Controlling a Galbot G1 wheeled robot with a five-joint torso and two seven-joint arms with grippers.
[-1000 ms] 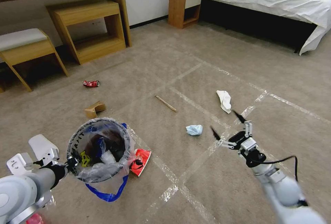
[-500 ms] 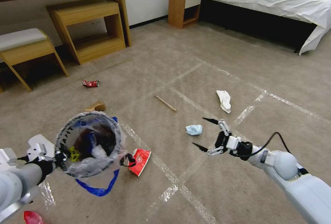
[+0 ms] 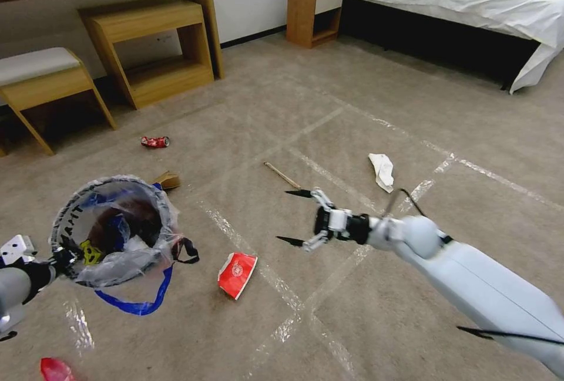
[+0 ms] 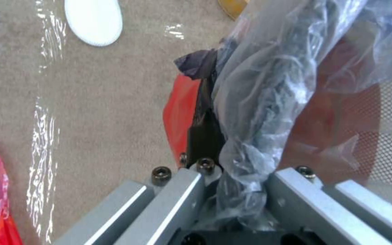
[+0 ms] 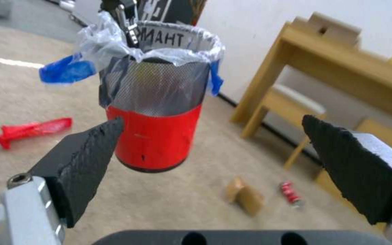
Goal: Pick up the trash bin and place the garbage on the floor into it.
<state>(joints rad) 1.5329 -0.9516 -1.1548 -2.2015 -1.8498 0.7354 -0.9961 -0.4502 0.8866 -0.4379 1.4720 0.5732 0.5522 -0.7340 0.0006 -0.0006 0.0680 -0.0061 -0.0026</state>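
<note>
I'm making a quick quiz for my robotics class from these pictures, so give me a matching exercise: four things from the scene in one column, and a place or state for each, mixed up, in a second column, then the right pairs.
Things:
1. trash bin
2. right end effector
3. crushed red can
4. white tissue

Places or states:
A. lying on the carpet near the wooden bench
B. held off the floor by its rim in the left end effector
C. open, held above the carpet
D. lying on the carpet by a tape line, toward the bed

Pairs: 1-B, 2-C, 3-A, 4-D
</note>
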